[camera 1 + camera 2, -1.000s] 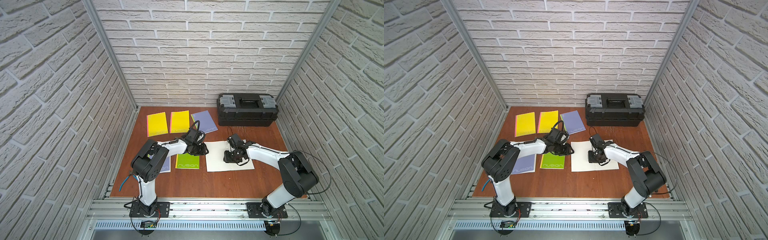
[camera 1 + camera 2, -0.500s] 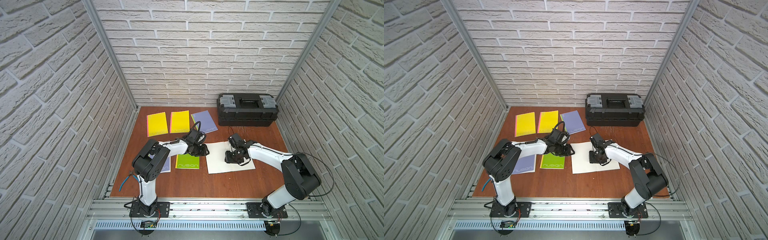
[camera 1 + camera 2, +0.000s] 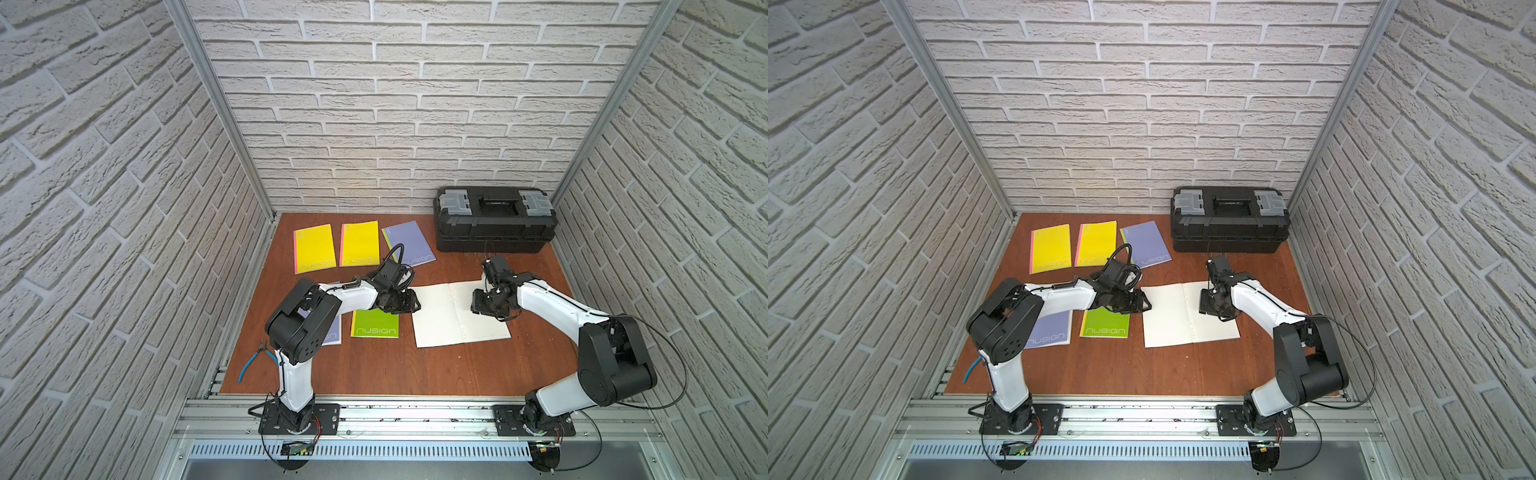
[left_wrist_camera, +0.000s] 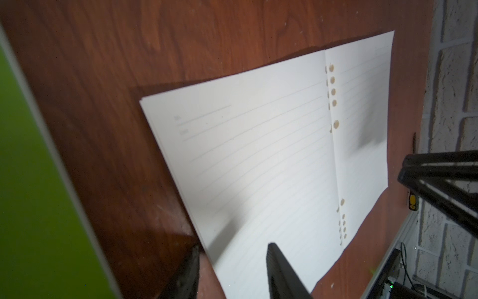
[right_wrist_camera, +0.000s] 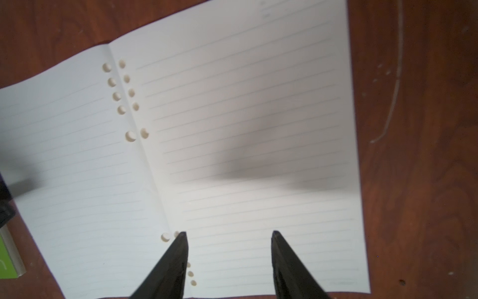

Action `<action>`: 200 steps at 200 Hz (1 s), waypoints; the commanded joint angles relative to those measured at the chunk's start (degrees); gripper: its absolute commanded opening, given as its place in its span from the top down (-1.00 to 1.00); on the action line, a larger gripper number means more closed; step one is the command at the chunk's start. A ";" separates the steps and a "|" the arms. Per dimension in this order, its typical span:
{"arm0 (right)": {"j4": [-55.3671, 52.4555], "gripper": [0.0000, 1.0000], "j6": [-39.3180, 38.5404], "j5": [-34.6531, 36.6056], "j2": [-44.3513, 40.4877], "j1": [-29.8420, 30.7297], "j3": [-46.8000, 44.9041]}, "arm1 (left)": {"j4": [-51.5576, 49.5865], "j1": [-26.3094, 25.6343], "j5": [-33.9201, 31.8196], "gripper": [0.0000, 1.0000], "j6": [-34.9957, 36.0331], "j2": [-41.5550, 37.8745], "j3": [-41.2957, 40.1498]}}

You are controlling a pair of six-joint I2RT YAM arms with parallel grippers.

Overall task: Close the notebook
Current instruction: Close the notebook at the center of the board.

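White lined paper, bound: notebook [image 3: 457,313]. It lies open and flat on the brown tabletop [image 3: 374,370], between the two arms, in front of the black toolbox [image 3: 494,226] and just beside a closed green notebook [image 3: 375,326]. Both pages face up, and punched holes run along the spine [image 5: 150,160]. The task is not yet done.

Left fingers [image 3: 411,300]: apart and low at the outer edge of the page on the left arm's side. The left wrist view shows one finger over bare wood and the other over paper, with the page edge running between them. Nothing is clamped, and contact cannot be told. This placement likely readies a pinch on that edge, so the half can be lifted and folded over.

Right fingers [image 3: 484,305]: apart and pointing down over the other page, one tip beside the holes at the spine. They hold nothing. They are moving above that half toward its outer edge.

Not in use:
- Two yellow notebooks [image 3: 314,248] and a purple notebook [image 3: 407,243], closed, in a row along the back.
- Blue-handled pliers [image 3: 253,361] at the tabletop's left edge.

All are well apart from the work and serve no purpose in it.
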 commanded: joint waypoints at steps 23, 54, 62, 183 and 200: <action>-0.42 -0.11 -4.13 -1.18 0.12 -5.81 -0.83 | 0.84 -0.37 0.13 0.12 -0.53 1.49 0.46; 1.13 -0.11 -4.55 -2.50 1.20 -7.83 -1.87 | 1.69 -0.48 0.31 0.12 -0.79 1.74 0.25; 1.49 -0.11 -4.65 -2.58 1.51 -8.19 -2.22 | 1.96 -0.45 0.42 0.12 -0.93 1.85 0.12; 5.04 -0.09 -5.64 -4.13 4.70 -13.18 -4.01 | 4.31 -0.47 1.48 0.20 -1.74 1.61 -0.23; 5.31 -0.09 -5.71 -4.37 5.34 -13.66 -3.93 | 4.39 -0.47 1.31 0.20 -1.76 1.31 -0.32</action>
